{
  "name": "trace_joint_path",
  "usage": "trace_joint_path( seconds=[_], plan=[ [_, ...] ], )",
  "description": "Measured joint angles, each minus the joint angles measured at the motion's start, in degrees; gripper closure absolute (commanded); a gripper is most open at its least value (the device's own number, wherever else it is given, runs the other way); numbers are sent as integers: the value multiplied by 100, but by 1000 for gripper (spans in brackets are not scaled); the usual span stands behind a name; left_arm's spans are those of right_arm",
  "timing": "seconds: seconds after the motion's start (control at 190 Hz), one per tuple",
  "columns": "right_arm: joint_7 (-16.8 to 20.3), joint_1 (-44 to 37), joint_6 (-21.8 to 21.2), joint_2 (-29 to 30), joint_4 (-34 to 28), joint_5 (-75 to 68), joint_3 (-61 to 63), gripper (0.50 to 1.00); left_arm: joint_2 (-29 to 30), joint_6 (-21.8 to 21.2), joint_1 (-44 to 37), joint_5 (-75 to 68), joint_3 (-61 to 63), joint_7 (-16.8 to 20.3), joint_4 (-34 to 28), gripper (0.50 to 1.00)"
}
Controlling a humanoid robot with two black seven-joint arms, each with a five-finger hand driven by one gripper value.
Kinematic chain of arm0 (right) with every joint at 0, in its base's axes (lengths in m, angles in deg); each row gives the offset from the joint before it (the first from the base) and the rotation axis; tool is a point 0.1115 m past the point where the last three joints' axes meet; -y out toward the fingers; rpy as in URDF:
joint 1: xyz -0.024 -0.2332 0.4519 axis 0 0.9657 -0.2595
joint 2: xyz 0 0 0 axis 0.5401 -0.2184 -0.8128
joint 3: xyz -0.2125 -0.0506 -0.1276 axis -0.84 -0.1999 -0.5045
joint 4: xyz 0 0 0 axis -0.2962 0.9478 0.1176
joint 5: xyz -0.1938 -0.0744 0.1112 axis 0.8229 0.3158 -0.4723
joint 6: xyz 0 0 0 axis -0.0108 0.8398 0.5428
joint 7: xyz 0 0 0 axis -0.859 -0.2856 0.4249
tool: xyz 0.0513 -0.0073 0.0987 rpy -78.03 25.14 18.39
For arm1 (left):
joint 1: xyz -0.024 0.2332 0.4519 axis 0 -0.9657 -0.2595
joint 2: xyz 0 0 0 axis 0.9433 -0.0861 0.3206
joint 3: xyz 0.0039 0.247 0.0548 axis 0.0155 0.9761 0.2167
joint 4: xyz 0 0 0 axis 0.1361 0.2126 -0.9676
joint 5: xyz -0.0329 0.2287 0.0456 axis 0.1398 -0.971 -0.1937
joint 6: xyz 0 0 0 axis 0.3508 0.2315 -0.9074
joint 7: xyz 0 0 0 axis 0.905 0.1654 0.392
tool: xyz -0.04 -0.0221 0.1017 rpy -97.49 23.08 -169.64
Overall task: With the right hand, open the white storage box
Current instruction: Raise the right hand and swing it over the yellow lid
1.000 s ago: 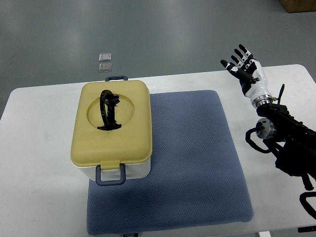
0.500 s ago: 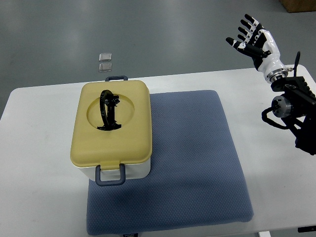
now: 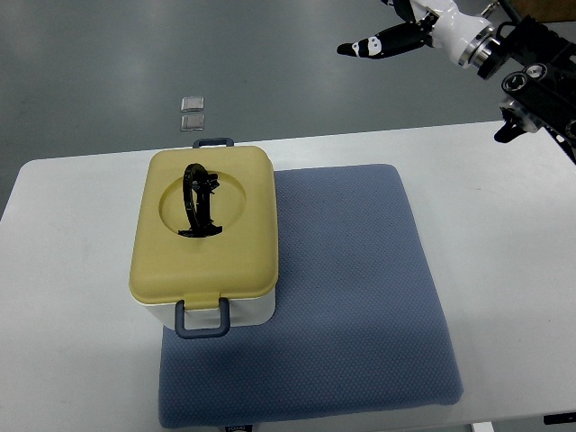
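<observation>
The storage box (image 3: pixel 202 261) has a white body and a closed yellow lid. A black handle (image 3: pixel 200 200) lies in the lid's round recess. One grey-blue latch (image 3: pixel 201 318) is at its near end and another (image 3: pixel 213 142) at its far end. The box stands on the left part of a blue mat (image 3: pixel 360 306). My right hand (image 3: pixel 400 36) is high at the top right, far from the box and over the floor beyond the table. It is partly cut off by the picture's top edge, with fingers stretched out to the left and holding nothing. No left arm shows.
The white table (image 3: pixel 513 279) carries the mat and reaches all four sides of the picture's lower part. Two small grey squares (image 3: pixel 192 112) lie on the grey floor behind the box. My dark right forearm (image 3: pixel 540 81) hangs above the table's far right corner.
My right arm has swung up and away from the table's right side to the top edge, the hand turning to point left. The box has not moved.
</observation>
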Motion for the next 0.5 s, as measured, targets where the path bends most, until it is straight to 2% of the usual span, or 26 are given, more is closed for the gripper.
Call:
trace_joint_path(
  seconds=[0.1,0.305,0.5],
  plan=[
    [-18,-316,-513,-109,-390,576,-31,587,0,0,1,0,0,-1,0,500],
    [-102,-935,-1198,-119,-1062,1722,-57,587,0,0,0,0,0,-1,0,500],
    [-123,-1432,-1333,-39,-1373,2709,-585,587,0,2,1,0,0,-2,0,500]
  ],
)
